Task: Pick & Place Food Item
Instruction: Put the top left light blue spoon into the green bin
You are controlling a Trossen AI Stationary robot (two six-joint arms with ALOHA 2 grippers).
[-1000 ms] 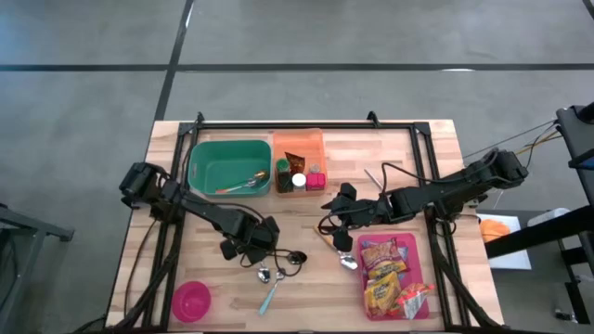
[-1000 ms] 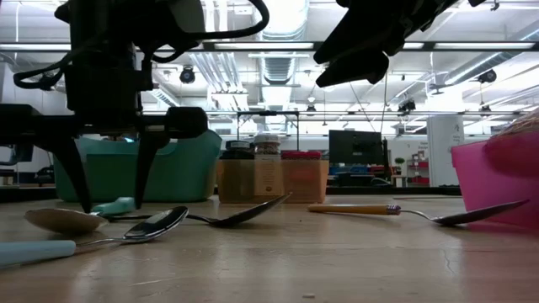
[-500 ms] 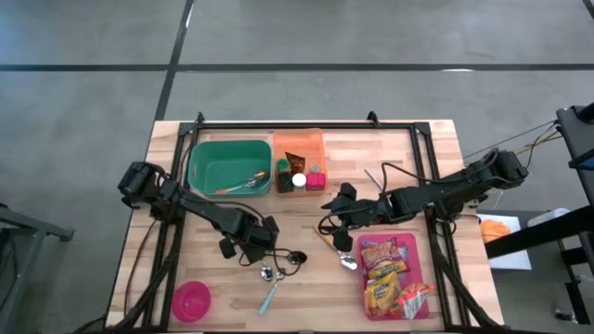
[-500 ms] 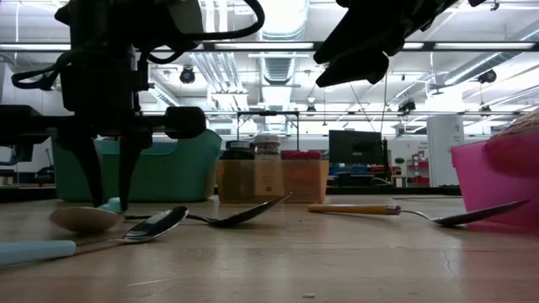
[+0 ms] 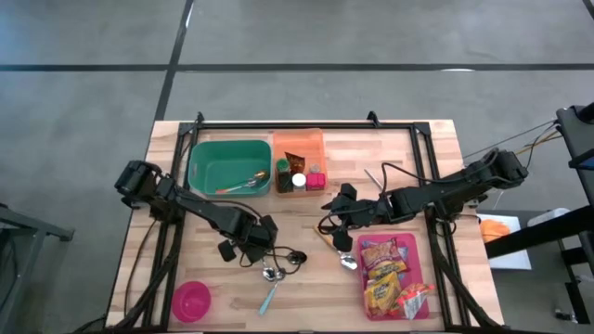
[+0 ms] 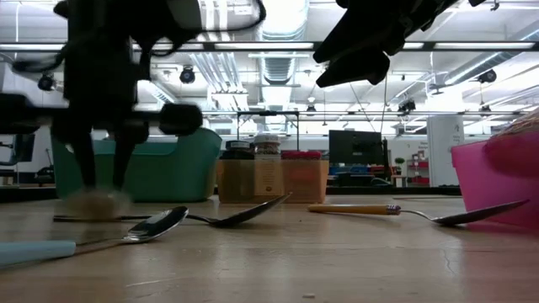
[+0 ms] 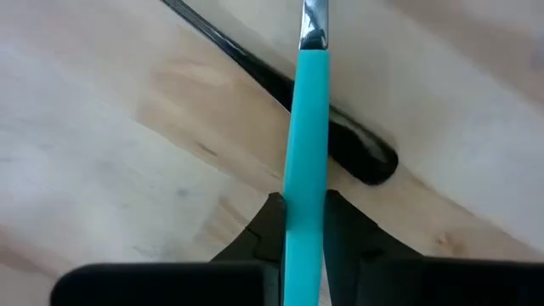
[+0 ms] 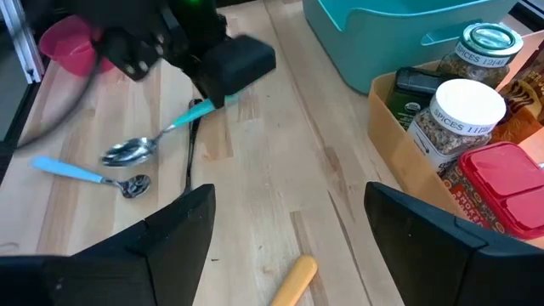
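Observation:
A spoon with a teal handle [image 8: 174, 129] lies under my left gripper [image 5: 252, 250], which is shut on it near the table's middle front. Its metal bowl [image 6: 93, 204] shows blurred in the low view, at or just above the wood. My right gripper [image 5: 336, 223] hangs open above the table's middle with nothing between its fingers [image 8: 178, 229]. Snack packets fill a pink tray [image 5: 422, 255] at the front right. An orange bin [image 5: 299, 139] holds spice jars [image 8: 463, 110] at the back. My left gripper pinches the spoon's teal handle [image 7: 304, 204] between its two fingers [image 7: 265, 223]. The fingers come from above, pointing down, and lie across the handle. The bowl end reaches out toward the table's near edge, low over the wood; whether it rests there I cannot tell.
Two more spoons, one blue-handled [image 8: 72, 170] and one black-handled [image 8: 191, 157], lie beside the held one. A yellow-handled spoon [image 6: 354, 209] lies below my right gripper. A green bin [image 5: 212, 186] stands at the back left, a pink bowl [image 5: 190, 299] at the front left.
My left gripper has shut on the teal handle, its fingers drawing together. The spoon's bowl end has slid a little along the table and come up slightly.

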